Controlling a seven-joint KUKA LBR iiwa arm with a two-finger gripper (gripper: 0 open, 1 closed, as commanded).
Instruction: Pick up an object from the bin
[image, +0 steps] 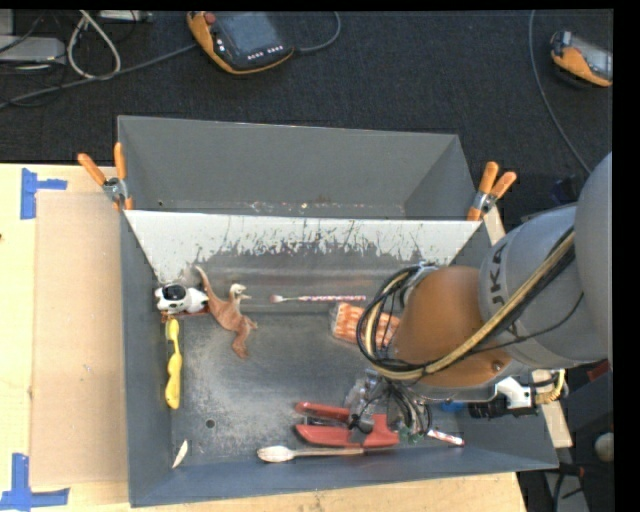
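Your gripper (376, 416) is down at the red tool (325, 433), just behind the spoon (300, 453).
You cannot tell its opening; farther behind the spoon lie an orange piece (348, 322) and a brown dinosaur (229, 312).

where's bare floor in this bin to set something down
The widest bare floor is mid-bin, bordered by the dinosaur, the yellow stick and the red tool. It is crowded at lower right, where the gripper sits over the red tool, beside the spoon.
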